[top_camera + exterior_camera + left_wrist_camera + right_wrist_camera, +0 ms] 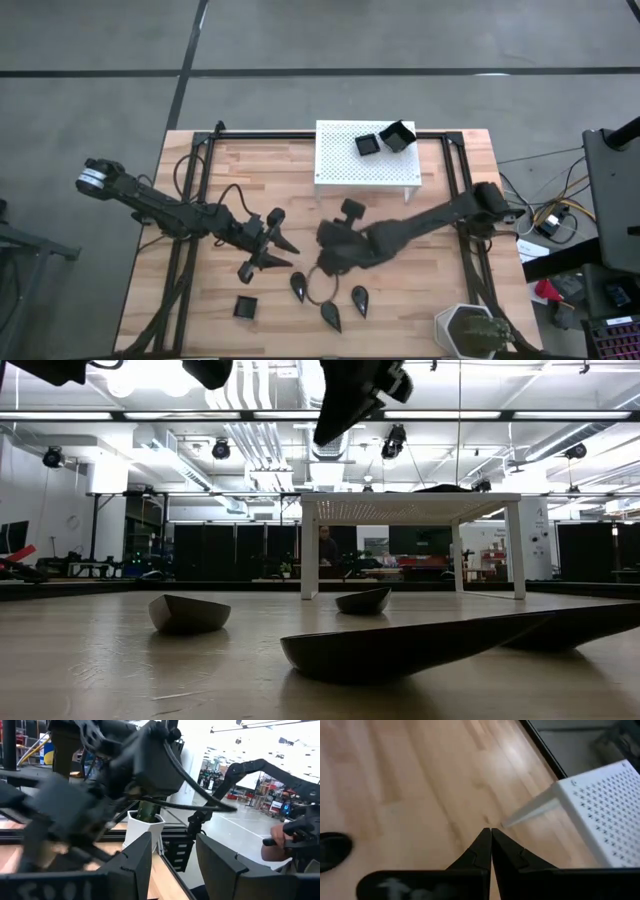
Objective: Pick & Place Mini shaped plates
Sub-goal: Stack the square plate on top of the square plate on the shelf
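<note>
High view: wooden table [400, 300], grey floor; right claw [491, 836] pressed together, left claw [172, 852] spread.

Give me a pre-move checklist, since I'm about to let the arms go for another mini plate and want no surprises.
1. Right hand empty: ok, fingers shut together with nothing between them, above bare wood.
2. Left hand ready to grasp: ok, fingers apart, nothing between them.
3. Plates already on the white stand: ok, two square plates sit on top; one looks tilted.
4. Plates left to pick: ok, four teardrop plates and one square plate lie on the table.
5. Arms clear of each other: cannot tell, both hands hang close together mid-table.
6. Potted plant out of the way: ok, at the table's corner.
</note>
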Robot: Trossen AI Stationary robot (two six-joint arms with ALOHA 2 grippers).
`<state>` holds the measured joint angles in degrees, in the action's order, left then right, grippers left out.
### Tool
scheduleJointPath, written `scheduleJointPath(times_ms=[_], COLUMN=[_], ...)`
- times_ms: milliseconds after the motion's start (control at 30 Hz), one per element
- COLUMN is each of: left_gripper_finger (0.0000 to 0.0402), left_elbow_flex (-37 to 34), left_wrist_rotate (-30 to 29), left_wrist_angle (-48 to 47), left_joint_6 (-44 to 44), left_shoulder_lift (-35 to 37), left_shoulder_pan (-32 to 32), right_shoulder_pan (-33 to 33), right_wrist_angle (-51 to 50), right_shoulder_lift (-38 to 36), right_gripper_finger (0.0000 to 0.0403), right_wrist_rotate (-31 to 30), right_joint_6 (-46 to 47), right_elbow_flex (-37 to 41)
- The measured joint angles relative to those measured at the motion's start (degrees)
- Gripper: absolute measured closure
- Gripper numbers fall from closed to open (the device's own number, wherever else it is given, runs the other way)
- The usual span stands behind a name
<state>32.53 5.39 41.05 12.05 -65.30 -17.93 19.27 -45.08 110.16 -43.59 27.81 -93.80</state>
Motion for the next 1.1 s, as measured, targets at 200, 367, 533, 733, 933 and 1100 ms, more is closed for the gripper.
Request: scheduleJointPath(times_ms=[200, 367, 533, 733, 933, 1100], left_gripper_finger=[0.0254, 0.0254, 0.0254, 0.0254, 0.0254, 0.0254], left_elbow_flex=[0.00, 0.00, 0.00, 0.00, 0.00, 0.23], left_wrist_rotate=[-0.03, -0.07, -0.10, -0.92, -0.90, -0.85], left_wrist_angle=[0.50, 0.95, 0.99, 2.09, 4.11, 5.22], left_joint_6=[-1.69, -3.25, -4.89, -8.69, -11.54, -14.04], left_shoulder_lift=[0.00, 0.00, 0.00, 0.00, 0.00, 0.02], left_shoulder_pan=[-0.02, -0.01, 0.00, 0.07, 0.20, 0.22], right_shoulder_pan=[5.87, 10.82, 14.48, 15.66, 16.15, 16.15], right_wrist_angle=[12.64, 26.98, 41.20, 47.51, 48.85, 50.68], right_shoulder_lift=[-5.42, -9.54, -13.34, -19.10, -23.75, -25.34], right_gripper_finger=[0.0395, 0.0394, 0.0394, 0.0394, 0.0394, 0.0394], right_wrist_rotate=[-3.55, -5.67, -5.62, -5.63, -5.64, -5.63], right_joint_6=[-2.72, -9.11, -14.28, -15.02, -15.02, -16.20], right_elbow_flex=[12.01, 22.54, 31.61, 39.30, 42.73, 43.87])
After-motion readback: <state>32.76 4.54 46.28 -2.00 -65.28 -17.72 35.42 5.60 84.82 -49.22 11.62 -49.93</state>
